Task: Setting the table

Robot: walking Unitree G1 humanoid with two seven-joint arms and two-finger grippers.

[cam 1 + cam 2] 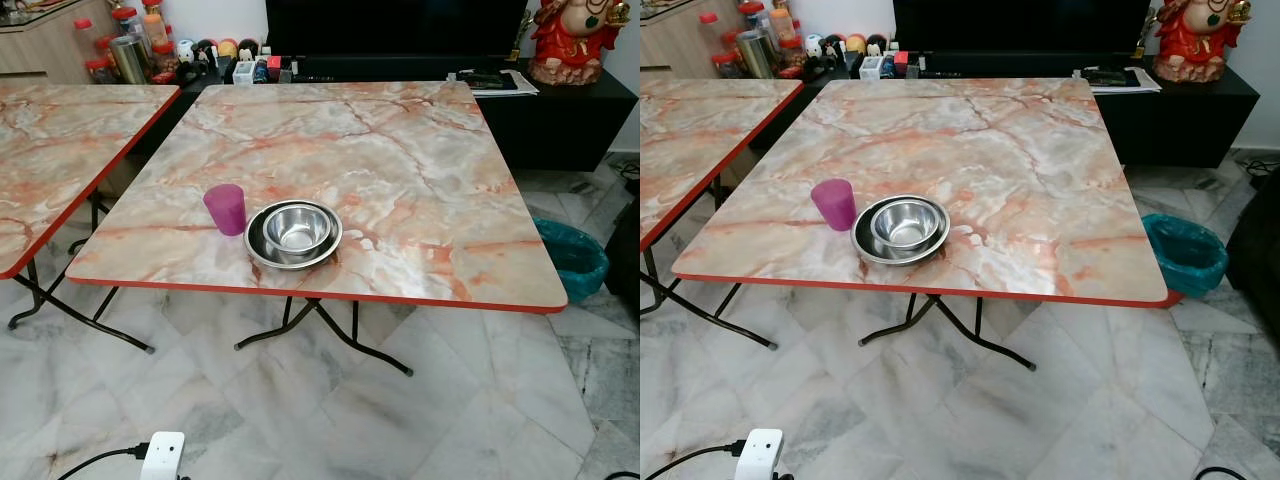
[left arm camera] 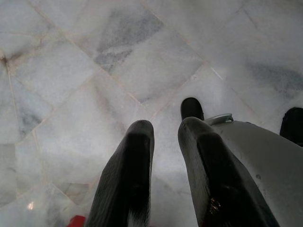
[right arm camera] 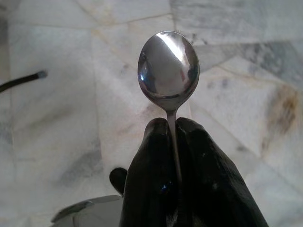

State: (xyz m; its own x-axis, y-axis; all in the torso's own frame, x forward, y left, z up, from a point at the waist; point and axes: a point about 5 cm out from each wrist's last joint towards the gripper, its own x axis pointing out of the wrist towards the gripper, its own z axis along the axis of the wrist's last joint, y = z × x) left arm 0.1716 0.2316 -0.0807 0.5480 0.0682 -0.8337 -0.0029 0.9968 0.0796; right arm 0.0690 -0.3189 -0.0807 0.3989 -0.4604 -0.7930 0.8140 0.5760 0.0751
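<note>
Marble floor backs right end effector pinching spoon.

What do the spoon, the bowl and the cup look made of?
Spoon, clamped in the right pincer: polished metal, mirror-like reflections. Bowl: shiny metal, probably stainless steel, sitting in a matching plate. Cup: likely plastic, matte, slightly translucent purple.

A home's living and dining room is showing here: marble-patterned folding tables are standing on a marble-tiled floor, a low black TV cabinet is running along the wall behind, a red figurine is sitting on it, and food jars are crowding a wooden counter beside it.
</note>
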